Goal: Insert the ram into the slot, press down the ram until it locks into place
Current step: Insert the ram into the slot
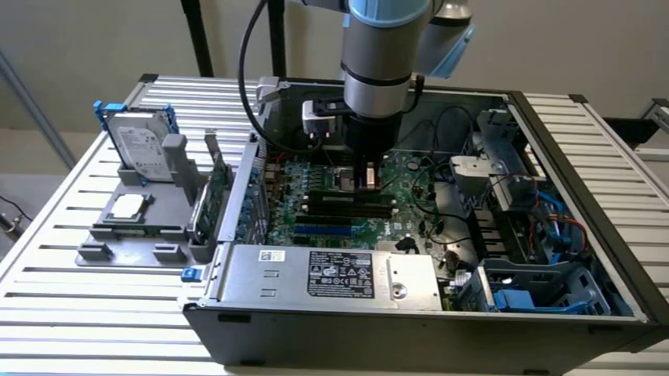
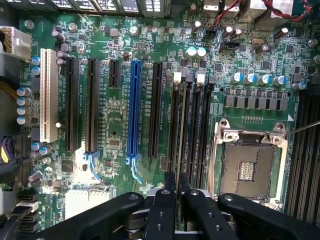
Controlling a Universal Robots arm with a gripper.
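Note:
My gripper [image 1: 365, 185] reaches down into the open computer case, low over the motherboard's black memory slots [image 1: 345, 205]. In the wrist view its two black fingers [image 2: 164, 205] stand almost together. A thin pale edge, the ram [image 2: 177, 198] seen end-on, is pinched between them. The gripper [image 2: 177, 181] is lined up over the parallel black slots [image 2: 186, 125], near the one with a white latch at its far end. I cannot tell whether the ram's lower edge is in the slot. The rest of the ram's length is hidden by the fingers.
A blue socket [image 2: 133, 105] and black card slots lie beside the memory slots. The square silver processor socket [image 2: 248, 167] is on their other side. The power supply [image 1: 324, 270] fills the case's front. An upright green card [image 1: 218, 192] and a hard drive [image 1: 141, 149] stand outside, at the exterior view's left.

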